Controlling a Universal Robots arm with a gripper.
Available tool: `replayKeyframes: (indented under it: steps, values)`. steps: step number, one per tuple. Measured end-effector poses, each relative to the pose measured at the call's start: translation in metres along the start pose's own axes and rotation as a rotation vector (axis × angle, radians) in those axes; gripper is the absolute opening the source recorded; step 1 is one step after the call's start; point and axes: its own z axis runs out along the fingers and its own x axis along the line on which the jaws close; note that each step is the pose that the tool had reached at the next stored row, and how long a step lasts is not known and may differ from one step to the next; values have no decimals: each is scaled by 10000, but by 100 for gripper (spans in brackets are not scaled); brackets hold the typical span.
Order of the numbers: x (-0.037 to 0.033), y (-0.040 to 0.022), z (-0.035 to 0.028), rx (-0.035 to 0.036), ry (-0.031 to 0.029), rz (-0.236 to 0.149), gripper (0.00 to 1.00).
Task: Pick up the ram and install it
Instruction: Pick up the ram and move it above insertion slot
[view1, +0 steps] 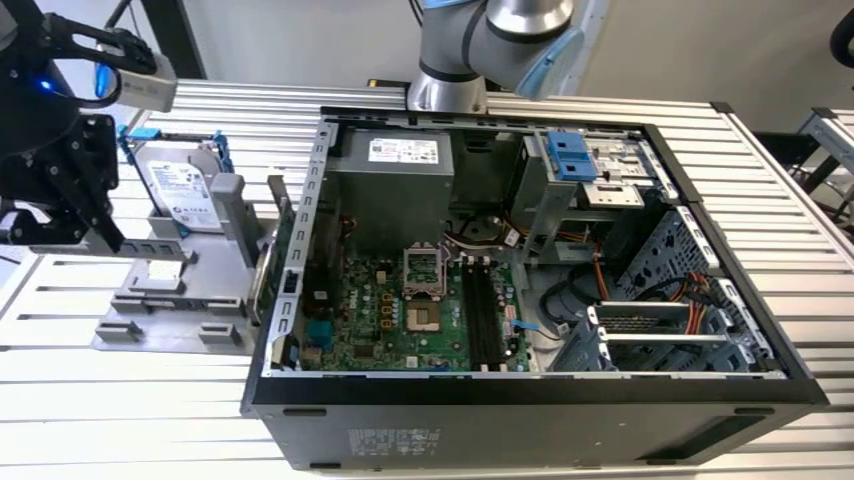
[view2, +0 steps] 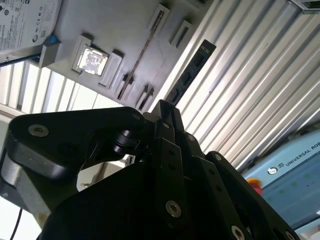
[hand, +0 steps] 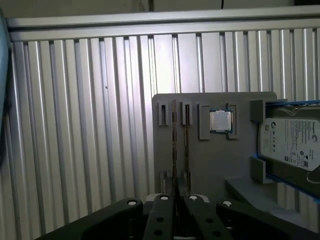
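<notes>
Ram (view2: 192, 75): a long, thin, flat dark stick carrying a row of black chips along its face. It is being held near its middle between the closed fingertips of the gripper (view2: 165, 107). The rest of its length is projecting straight out on both sides of them, free of any support. In the second wrist view it is showing its broad face at a slant, hanging over the ribbed metal table (view2: 260, 95). In the first wrist view the ram (hand: 174, 145) is presenting only its narrow edge, reading as a thin dark line running out from the gripper (hand: 175, 198).
</notes>
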Motion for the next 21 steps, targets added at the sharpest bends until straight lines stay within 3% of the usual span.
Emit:
replayKeyframes:
  steps: [11, 21]
  values:
    - [-5, 2, -107, -1, 0, 0, 0]
    - [-10, 5, -242, 1, 0, 0, 0]
